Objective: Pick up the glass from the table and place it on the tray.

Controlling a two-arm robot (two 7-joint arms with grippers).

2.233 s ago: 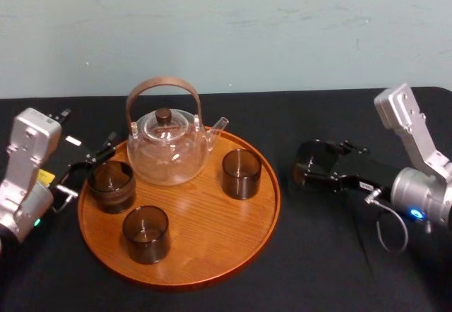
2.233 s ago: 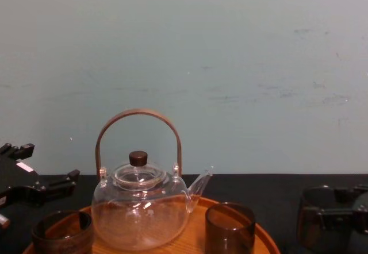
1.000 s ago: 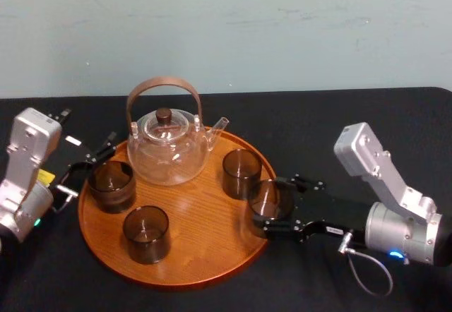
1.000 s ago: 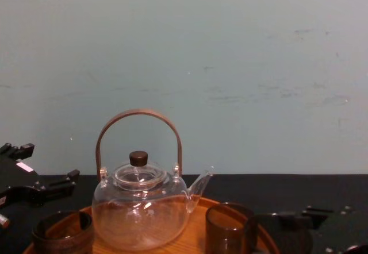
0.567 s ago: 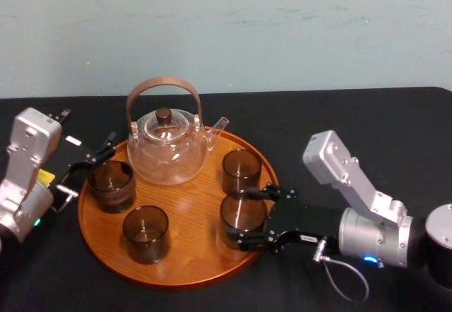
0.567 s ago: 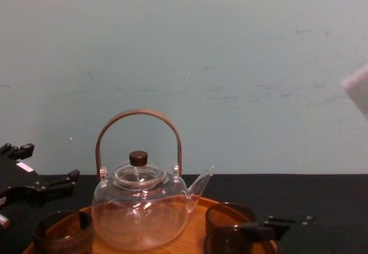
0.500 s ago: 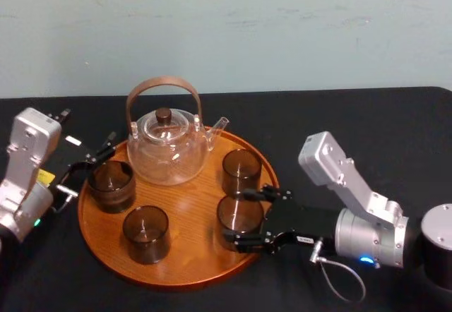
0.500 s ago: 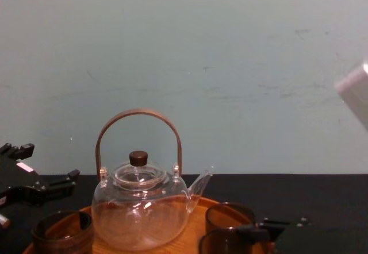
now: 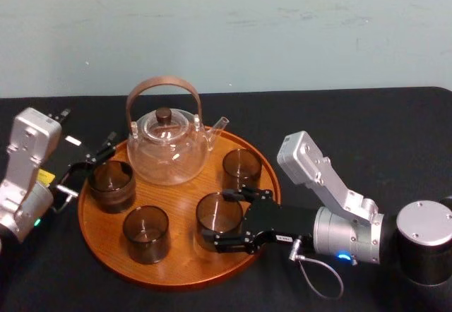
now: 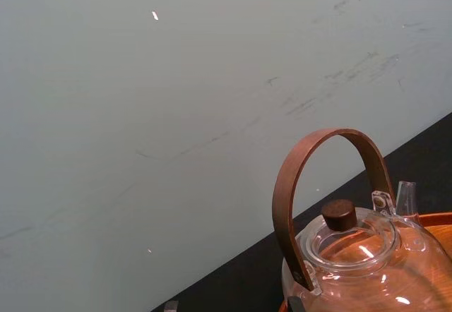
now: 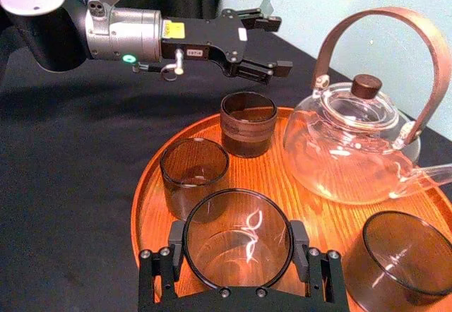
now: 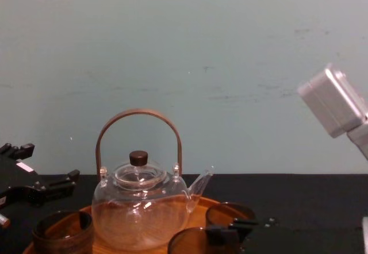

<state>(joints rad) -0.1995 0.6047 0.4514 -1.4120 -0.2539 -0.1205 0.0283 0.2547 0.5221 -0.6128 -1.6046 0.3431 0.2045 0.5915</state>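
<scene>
The glass [image 9: 219, 214] is a smoky, clear tumbler held between both fingers of my right gripper [image 9: 217, 219], which is shut on it. It hangs over the front middle of the round wooden tray [image 9: 183, 259]; I cannot tell whether its base touches the wood. In the right wrist view the glass [image 11: 238, 238] fills the span between the two pads [image 11: 174, 250]. My left gripper [image 9: 90, 164] stands open at the tray's left edge, just beside another glass [image 9: 111, 183], and also appears in the right wrist view as the left gripper [image 11: 277, 44].
A glass teapot [image 9: 167, 150] with a brown hoop handle stands at the back of the tray. Two more glasses sit on it, one front left [image 9: 146, 233] and one at the right [image 9: 241, 172]. Black cloth covers the table [image 9: 353, 135].
My right gripper has carried the glass leftward from the table's right side, over the tray's rim to the tray's front middle. The left arm has not moved.
</scene>
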